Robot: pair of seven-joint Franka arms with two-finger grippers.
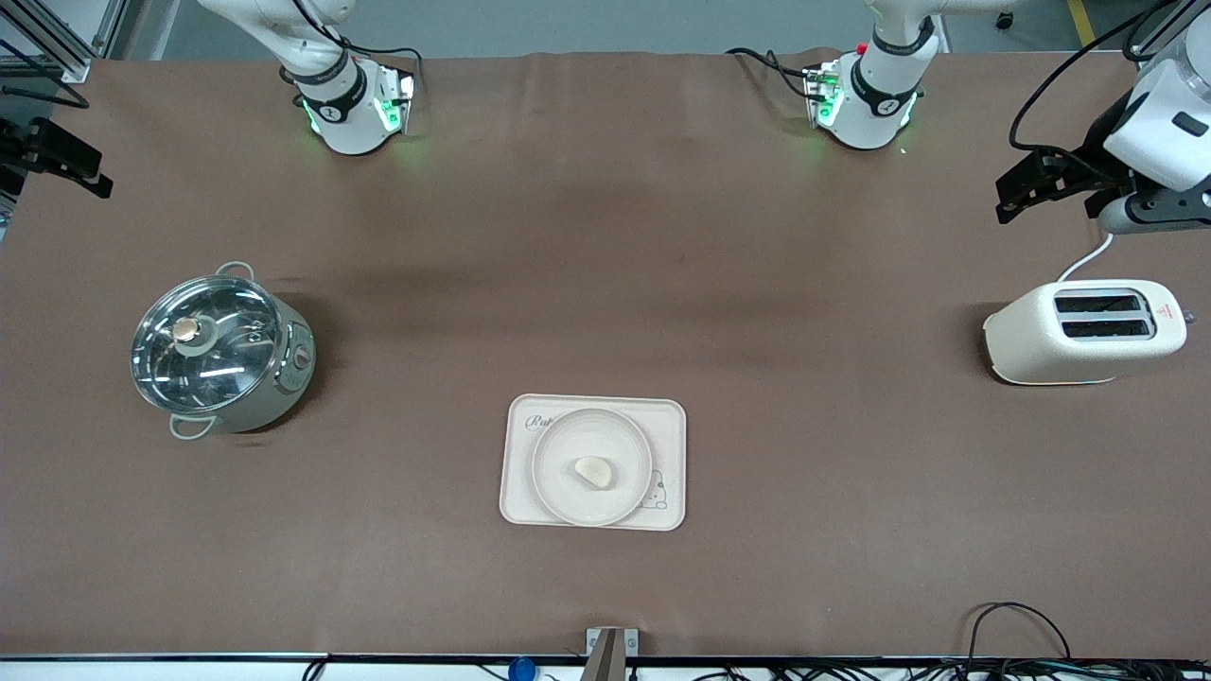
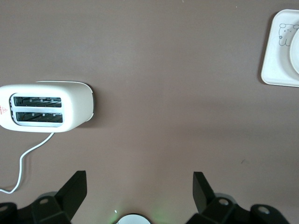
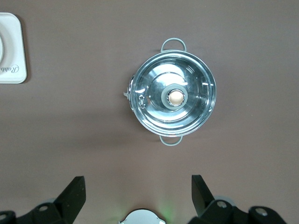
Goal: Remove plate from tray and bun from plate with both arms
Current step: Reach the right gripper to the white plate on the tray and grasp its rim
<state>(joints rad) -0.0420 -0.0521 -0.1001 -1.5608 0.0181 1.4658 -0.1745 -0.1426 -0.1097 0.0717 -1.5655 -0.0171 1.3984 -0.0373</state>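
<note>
The tray [image 1: 593,462] with a rabbit drawing lies nearest the front camera, midway along the table. The plate [image 1: 591,466] rests on it, and the bun [image 1: 595,471] sits in the plate's middle. A lidded steel pot [image 1: 219,350] stands toward the right arm's end, a cream toaster [image 1: 1084,331] toward the left arm's end. The left gripper [image 2: 140,186] hangs over bare table beside the toaster, fingers apart. The right gripper [image 3: 138,186] hangs beside the pot, fingers apart.

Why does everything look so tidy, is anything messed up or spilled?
Nothing stands out. The bun lies on the plate, the plate on the tray; the pot is lidded and the toaster upright.
</note>
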